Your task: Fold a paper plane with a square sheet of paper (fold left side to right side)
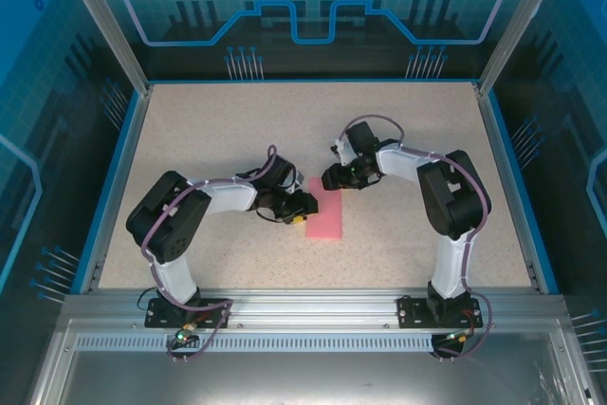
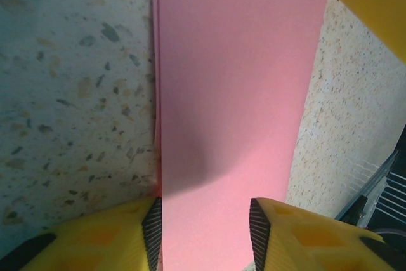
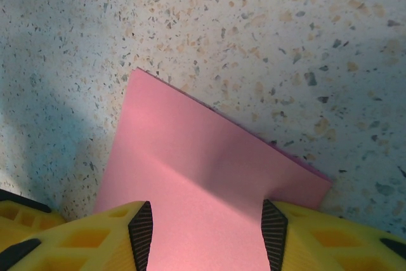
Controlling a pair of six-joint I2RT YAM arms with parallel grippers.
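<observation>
Left side first: the left gripper (image 1: 298,210) is down low on the speckled table (image 1: 209,120), right at the near-left edge of the pink sheet (image 1: 326,215). From its wrist cam, the left gripper (image 2: 203,220) has its yellow fingers (image 2: 120,233) spread apart. The pink sheet (image 2: 235,80) lies flat under and between them and runs straight out ahead of the tips. It's wider than the gap on the one side, so nothing is getting pinched as far as I can see.

The sheet itself is a narrow folded rectangle sitting between the two tools.

Over on the right, the right gripper (image 1: 334,177) is at the sheet's far end. Its wrist cam shows the right gripper (image 3: 203,226) spread too. The pink sheet (image 3: 203,169) passes beneath both fingers, and one corner pokes out ahead. You can see a doubled edge along one side.
</observation>
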